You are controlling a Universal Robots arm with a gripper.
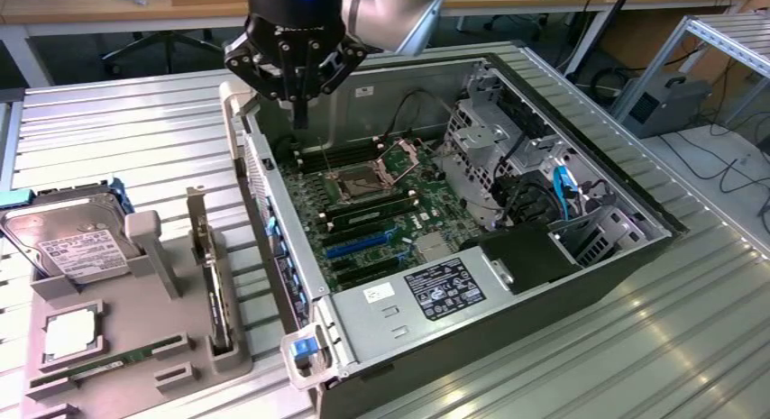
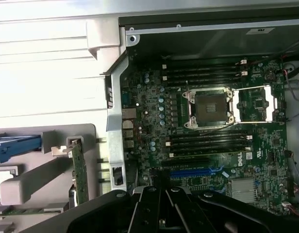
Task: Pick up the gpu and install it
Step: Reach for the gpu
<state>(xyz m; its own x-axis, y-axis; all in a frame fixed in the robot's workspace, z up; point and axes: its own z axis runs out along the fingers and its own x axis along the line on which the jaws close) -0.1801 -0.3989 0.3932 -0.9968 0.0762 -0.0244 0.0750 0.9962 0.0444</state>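
Note:
The gpu (image 1: 213, 273) stands on edge in the grey holder (image 1: 144, 365) at the exterior view's left, a thin dark card with its pale metal bracket (image 1: 197, 223) up at the far end. In the wrist view the gpu (image 2: 79, 171) shows edge-on beside the case wall. My gripper (image 1: 298, 113) hangs above the far corner of the open computer case (image 1: 578, 284), well away from the card. Its fingers are shut together with nothing between them. From the wrist, the gripper (image 2: 161, 206) points down over the motherboard's blue slot (image 2: 193, 171).
The motherboard has an open CPU socket (image 1: 361, 180) and blue expansion slots (image 1: 361, 246). A drive cage and cables (image 1: 529, 176) fill the case's right side. The holder also carries a hard drive (image 1: 72, 243), a processor (image 1: 75, 333) and a green memory stick (image 1: 103, 365).

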